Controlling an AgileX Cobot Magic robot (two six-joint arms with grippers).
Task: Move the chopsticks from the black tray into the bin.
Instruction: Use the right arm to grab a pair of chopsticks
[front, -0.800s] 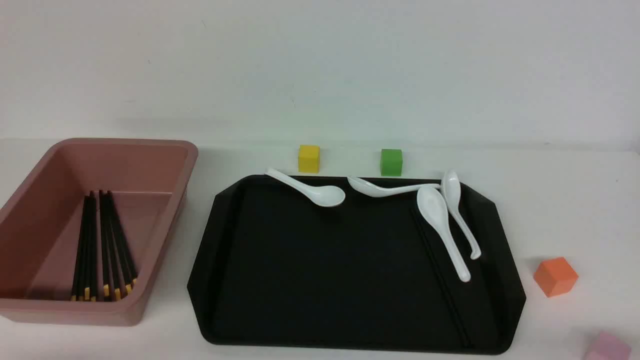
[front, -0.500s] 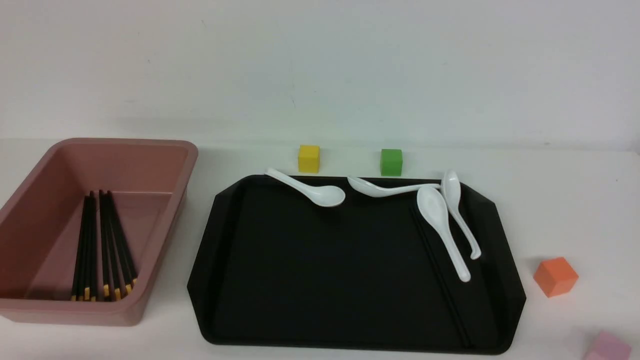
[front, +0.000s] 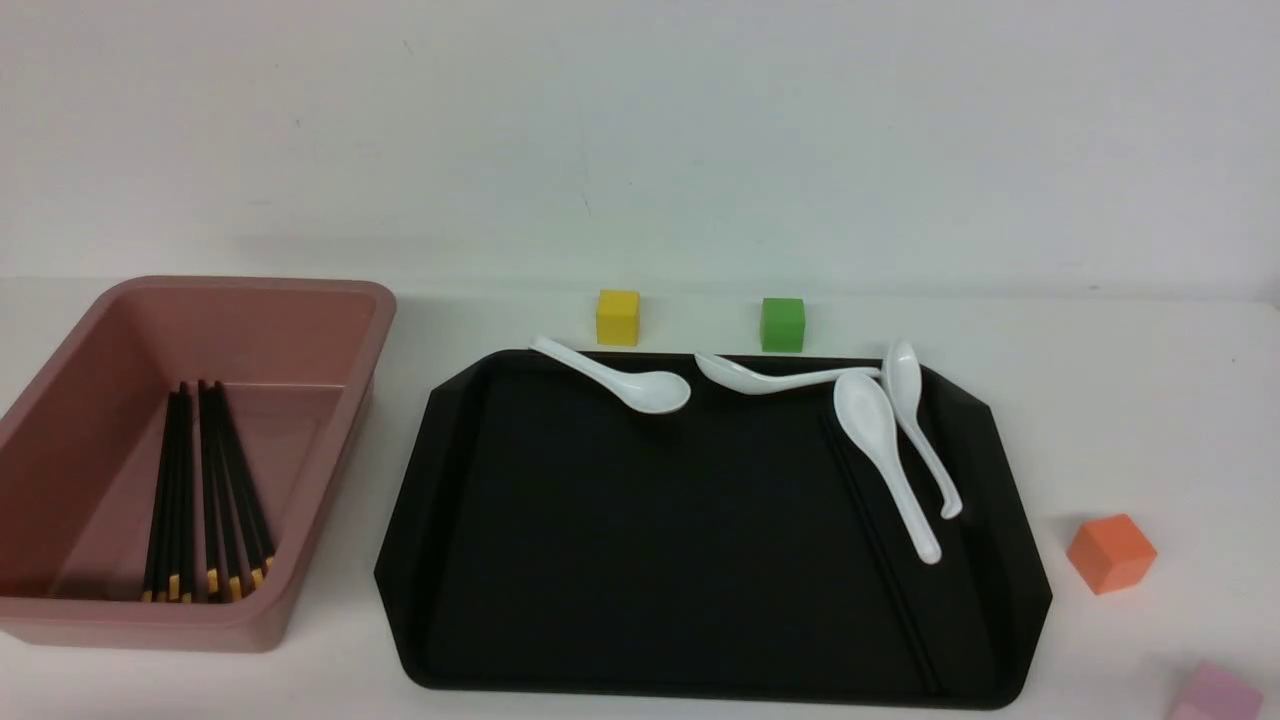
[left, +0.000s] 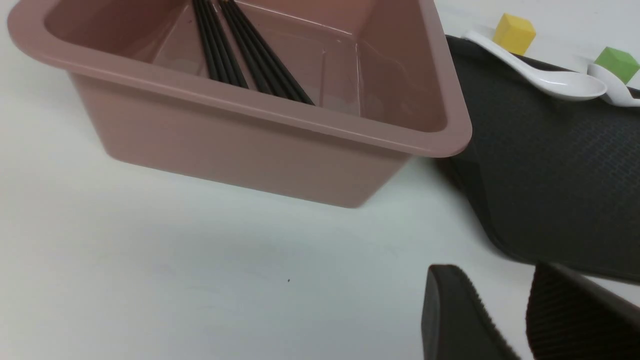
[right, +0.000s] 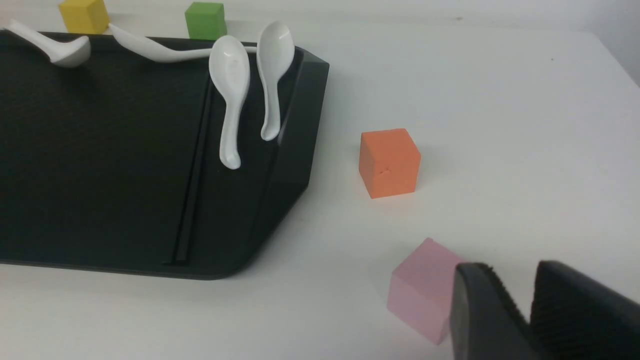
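Mostly chopsticks (front: 215, 480) in bin (front: 340, 440), spoons (front: 885, 440) w/ tray (front: 700, 695)

A plain pale wall (front: 640, 140) stands behind a white tabletop (front: 1150, 400); the light seems soft and even.

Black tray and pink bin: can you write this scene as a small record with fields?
Bin: left of tray
Bin contents: several chopsticks, yellow-banded
Tray contents: four white spoons; a thin dark stick, probably a chopstick
Blocks beyond tray: yellow, green
Left gripper: jaws apart
Right gripper: jaws apart
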